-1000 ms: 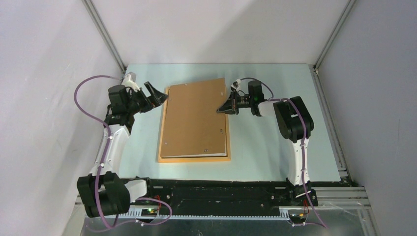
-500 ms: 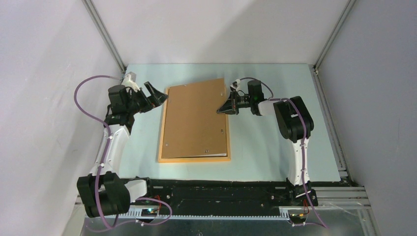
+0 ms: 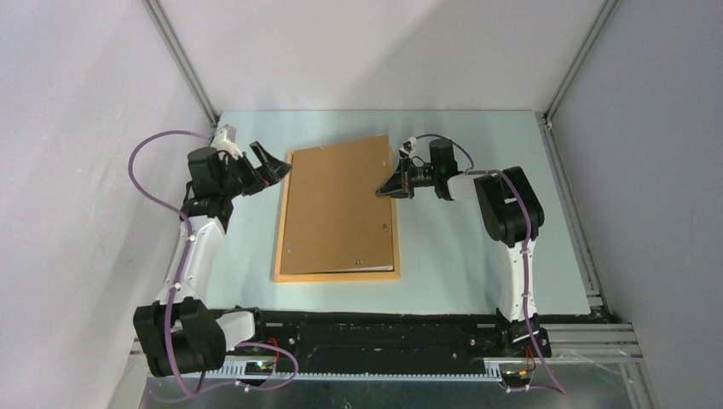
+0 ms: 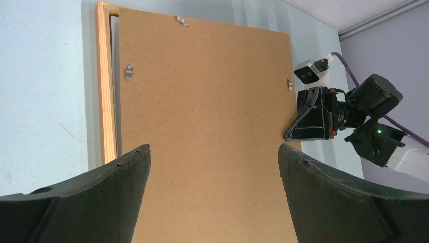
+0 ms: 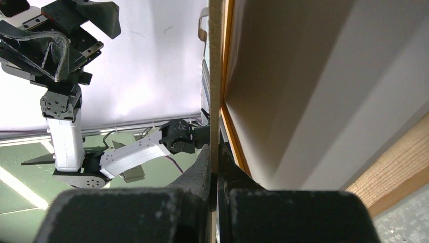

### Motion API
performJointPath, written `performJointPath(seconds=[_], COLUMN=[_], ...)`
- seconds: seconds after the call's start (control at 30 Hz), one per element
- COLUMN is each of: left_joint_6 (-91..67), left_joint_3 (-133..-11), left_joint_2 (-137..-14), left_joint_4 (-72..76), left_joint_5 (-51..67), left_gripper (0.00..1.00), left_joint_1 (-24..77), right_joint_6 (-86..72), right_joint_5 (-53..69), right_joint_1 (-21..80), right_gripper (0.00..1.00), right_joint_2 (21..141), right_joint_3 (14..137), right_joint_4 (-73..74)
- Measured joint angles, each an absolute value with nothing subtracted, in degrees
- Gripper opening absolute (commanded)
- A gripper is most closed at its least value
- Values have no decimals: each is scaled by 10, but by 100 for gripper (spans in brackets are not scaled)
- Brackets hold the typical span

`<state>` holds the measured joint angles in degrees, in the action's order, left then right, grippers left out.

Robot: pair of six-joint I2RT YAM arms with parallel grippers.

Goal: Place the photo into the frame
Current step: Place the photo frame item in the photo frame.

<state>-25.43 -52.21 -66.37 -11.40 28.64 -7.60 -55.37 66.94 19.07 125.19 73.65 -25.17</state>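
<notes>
1 frame (image 3: 337, 276), thin light-orange wood, flat at table (image 3: 460, 256) centre. 1 brown backing board (image 3: 337, 204) skewed over it. right gripper (image 3: 381, 192) pinches board's 2 o'clock edge; left gripper (image 3: 274, 167) spread wide at frame's 10 o'clock.

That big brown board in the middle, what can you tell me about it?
The brown board is a flat, matte rectangle, like pressed fibreboard, with small metal clips near its edges. It is tilted, its right side lifted off the orange frame, and slightly askew so its far right corner overhangs. The right gripper is shut on its right edge.
</notes>
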Motion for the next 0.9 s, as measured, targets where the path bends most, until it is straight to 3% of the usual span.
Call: performJointPath(seconds=[0.9], left_joint_6=[-254], left_joint_3=[-522], left_joint_2=[-664], left_joint_4=[-114], left_joint_5=[286], left_gripper=[100], left_joint_1=[-77], right_joint_6=[-520], right_joint_5=[672], right_joint_1=[193], right_gripper=[0], right_joint_2=[1270], right_joint_3=[765], right_joint_4=[-213])
